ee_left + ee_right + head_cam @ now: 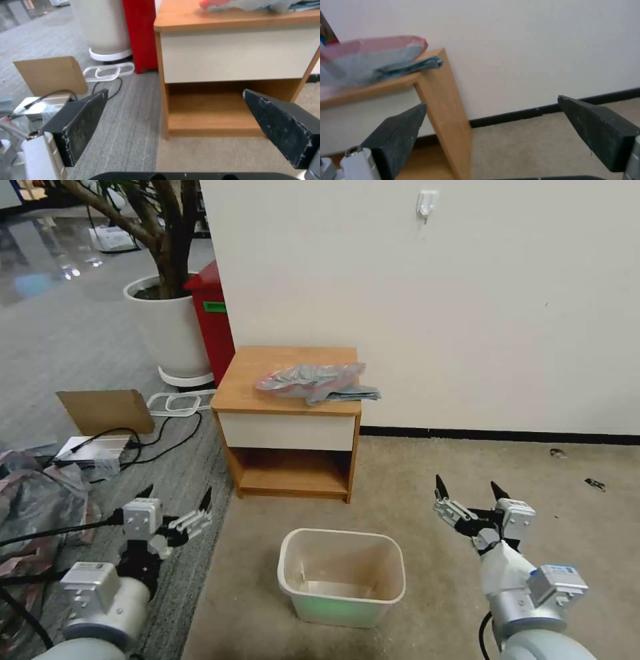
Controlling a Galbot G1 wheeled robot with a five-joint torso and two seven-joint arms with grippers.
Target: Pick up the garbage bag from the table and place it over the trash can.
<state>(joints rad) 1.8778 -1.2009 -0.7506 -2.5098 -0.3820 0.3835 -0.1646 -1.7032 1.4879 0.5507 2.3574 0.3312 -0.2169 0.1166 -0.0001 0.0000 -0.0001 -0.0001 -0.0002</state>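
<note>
The garbage bag [316,382] lies on the table [247,380], well beyond both spread jaws

Wrinkly thin plastic garbage bag [313,381], smooth wooden table [247,380], matt plastic trash can [341,580]

Both arms are held out before the worktop [247,380], left tool [175,498] and right tool [470,489] spread wide, unladen.

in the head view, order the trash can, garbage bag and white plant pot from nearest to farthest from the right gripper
Measured from the open right gripper, on the right:
1. Trash can, on the floor just to its left, between the two arms.
2. Garbage bag, lying on the table farther back.
3. White plant pot, far back on the left, beyond the table.
</note>
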